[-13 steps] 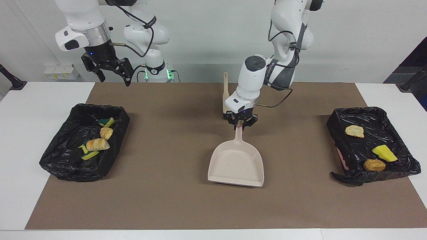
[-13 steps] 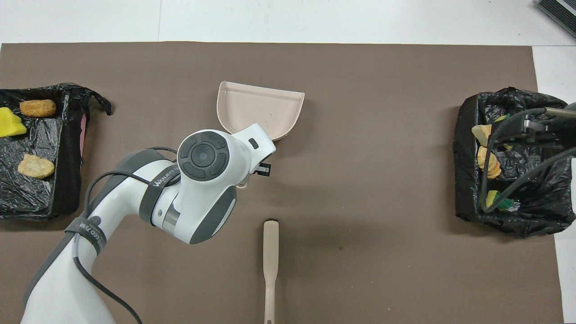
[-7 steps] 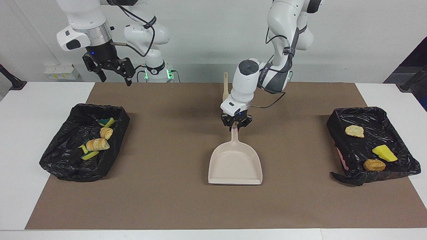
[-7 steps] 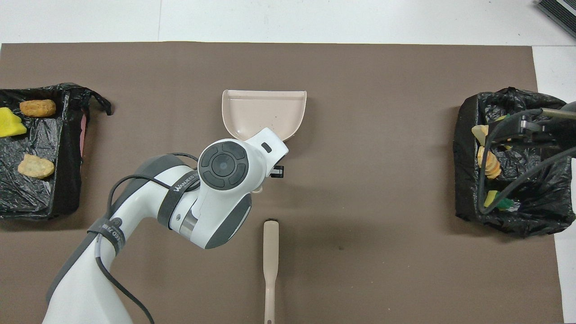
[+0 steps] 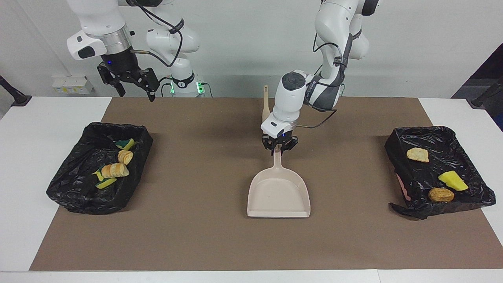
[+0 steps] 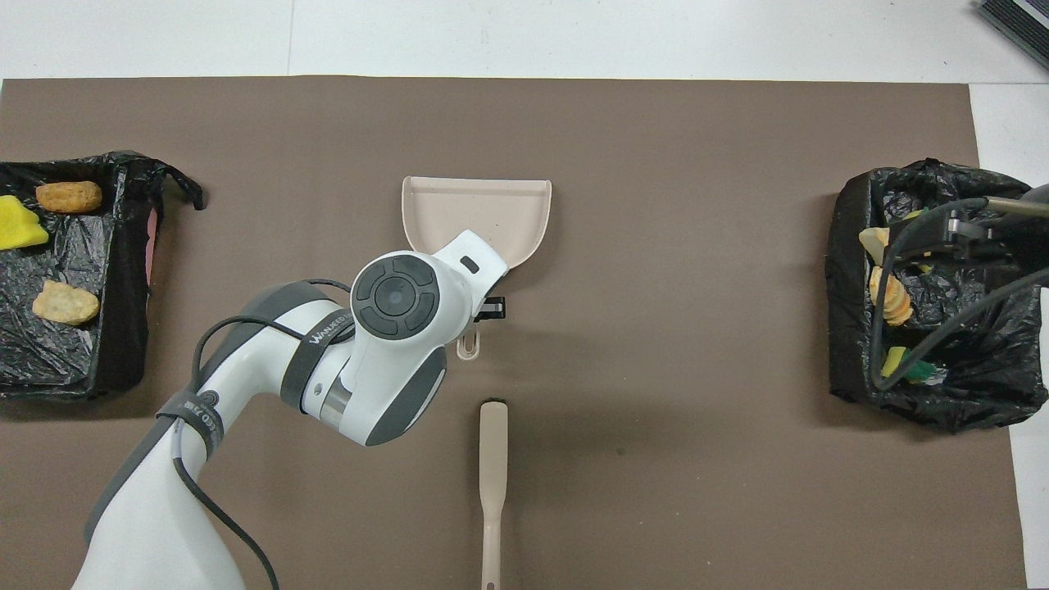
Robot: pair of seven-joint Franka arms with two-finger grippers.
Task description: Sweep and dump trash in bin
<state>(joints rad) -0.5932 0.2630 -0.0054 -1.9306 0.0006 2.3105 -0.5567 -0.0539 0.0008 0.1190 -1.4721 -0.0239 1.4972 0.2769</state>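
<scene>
The beige dustpan (image 5: pixel 278 192) (image 6: pixel 477 209) lies flat on the brown mat in the middle of the table, its handle pointing toward the robots. My left gripper (image 5: pixel 279 147) sits low at the handle's end, the handle between its sides. Trash fills both black-lined bins: several sponge and pastry pieces (image 5: pixel 114 169) (image 6: pixel 889 295) in the bin (image 5: pixel 74 196) at the right arm's end, three scraps (image 5: pixel 452 180) (image 6: pixel 65 303) in the bin (image 5: pixel 397 145) at the left arm's end. My right gripper (image 5: pixel 133 91) hangs open and high, over the near edge of its bin.
The beige brush (image 5: pixel 265 106) (image 6: pixel 492 475) lies on the mat, nearer to the robots than the dustpan and in line with its handle. White table (image 5: pixel 23 157) shows past both ends of the mat (image 5: pixel 196 236).
The left arm lowered the dustpan flat on the mat. More of the handle's end shows past the hand. The right gripper barely moved.
</scene>
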